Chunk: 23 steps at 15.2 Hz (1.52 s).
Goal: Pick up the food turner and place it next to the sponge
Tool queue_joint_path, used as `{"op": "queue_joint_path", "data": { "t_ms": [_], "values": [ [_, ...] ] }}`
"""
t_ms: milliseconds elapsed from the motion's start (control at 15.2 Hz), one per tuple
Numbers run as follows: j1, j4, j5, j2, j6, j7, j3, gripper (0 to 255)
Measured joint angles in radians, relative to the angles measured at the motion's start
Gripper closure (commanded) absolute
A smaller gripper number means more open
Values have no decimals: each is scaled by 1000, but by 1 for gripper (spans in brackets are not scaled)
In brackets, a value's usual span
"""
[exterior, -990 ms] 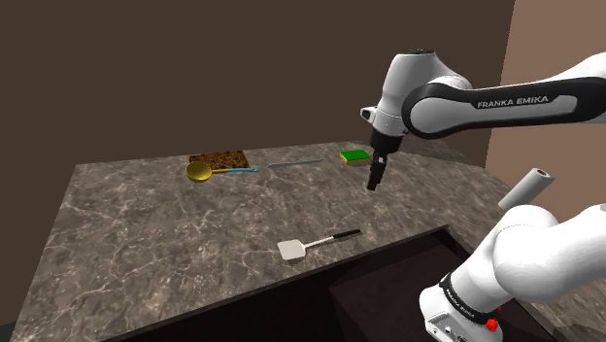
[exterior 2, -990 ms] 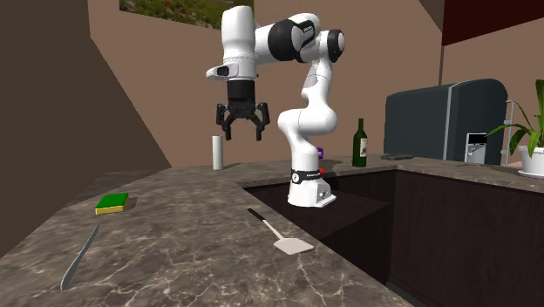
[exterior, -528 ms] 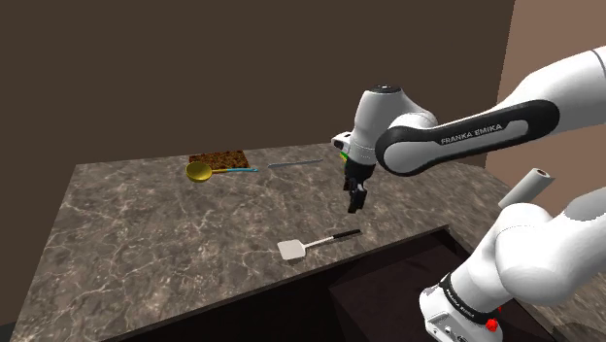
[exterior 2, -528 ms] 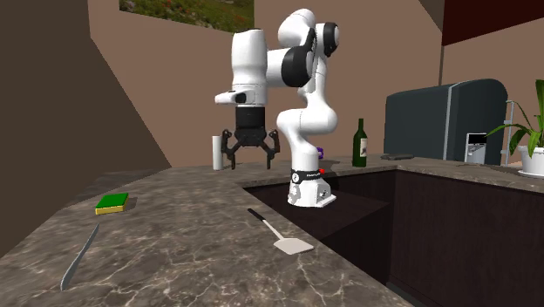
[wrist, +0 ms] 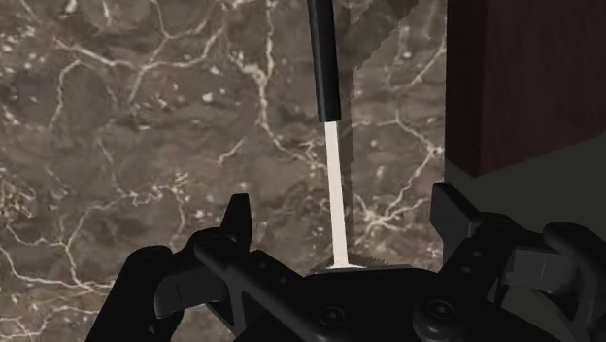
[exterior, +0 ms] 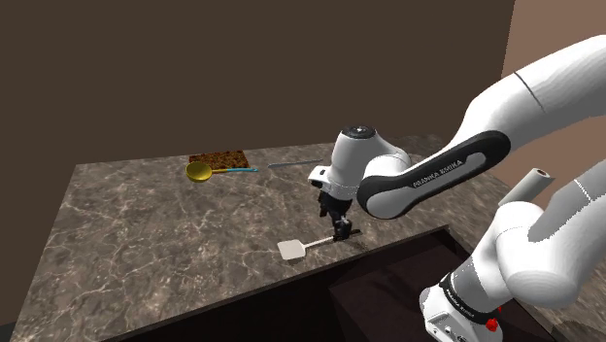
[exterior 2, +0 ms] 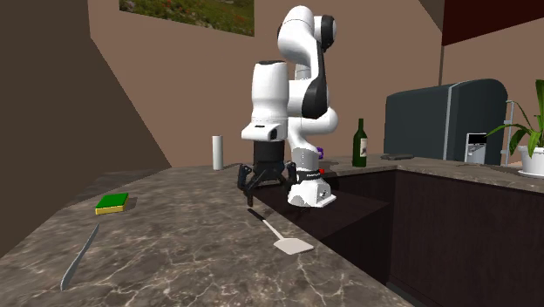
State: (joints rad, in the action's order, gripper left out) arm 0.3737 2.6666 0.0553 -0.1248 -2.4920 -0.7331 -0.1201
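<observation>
While the jaws hang spread just above the turner (exterior: 309,245), nothing is pinched yet: wrist view has the fingers (wrist: 238,219) either side of its pale shaft, clear of it. Turner lies flat on the bench (exterior: 146,223) near the edge by the stand (exterior 2: 311,190), blade toward the shoulder view's left, black handle under the jaws. My read: light, stiff, thin, low-lying, so the tips need to go almost to the bench top. Blade is too flat to pinch, and the shaft is skinny and likely slick. Better to take the black handle close to where it meets the shaft, across its width, so it doesn't swing blade-down. Sponge (exterior 2: 112,203), green over yellow, sits well apart from it, with a knife (exterior 2: 78,257) near the sponge. Containers: just a dark bottle (exterior 2: 358,144) beyond the stand, contents can't tell.
</observation>
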Motion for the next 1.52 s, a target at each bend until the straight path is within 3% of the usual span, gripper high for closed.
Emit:
{"op": "queue_joint_path", "data": {
  "t_ms": [528,924,990,1518],
  "values": [
    [1,14,44,125,-141,12,-6,0],
    [-1,14,50,137,-153,14,-4,0],
    [-1,14,50,137,-154,14,-4,255],
    [-1,14,50,137,-154,14,-4,255]
  ]
}}
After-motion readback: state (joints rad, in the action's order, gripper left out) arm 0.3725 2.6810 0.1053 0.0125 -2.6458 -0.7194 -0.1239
